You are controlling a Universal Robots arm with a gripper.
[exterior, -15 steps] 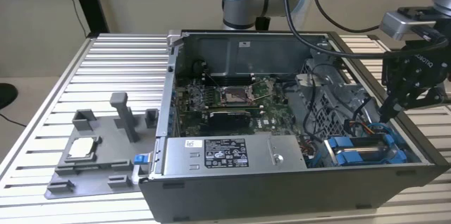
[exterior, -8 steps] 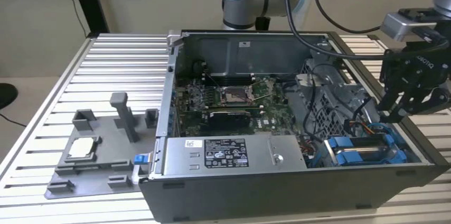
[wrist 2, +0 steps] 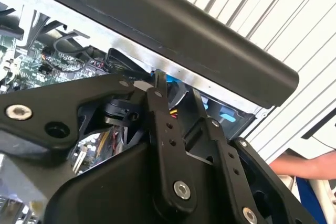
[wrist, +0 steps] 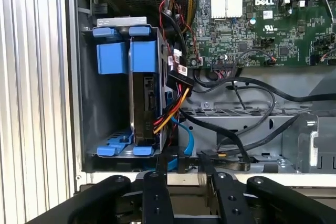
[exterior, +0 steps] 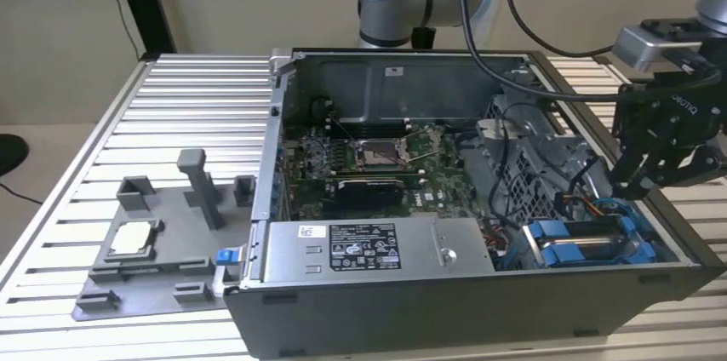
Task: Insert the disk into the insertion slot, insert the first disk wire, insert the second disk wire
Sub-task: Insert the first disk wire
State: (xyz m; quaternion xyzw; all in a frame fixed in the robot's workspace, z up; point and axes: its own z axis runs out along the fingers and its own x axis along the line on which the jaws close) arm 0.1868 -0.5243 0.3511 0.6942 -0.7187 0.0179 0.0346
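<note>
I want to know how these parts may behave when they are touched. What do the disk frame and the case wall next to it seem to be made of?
The disk frame looks like moulded plastic: an even bright blue with a soft sheen and rounded tabs. The case wall beside it seems to be sheet metal, dull dark grey with thin folded edges; whether it is painted or bare I cannot tell.

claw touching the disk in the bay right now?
Apart. In the first wrist view the claw sits at the case edge, with open space between it and the disk, which stands in the slot with blue guides.
</note>
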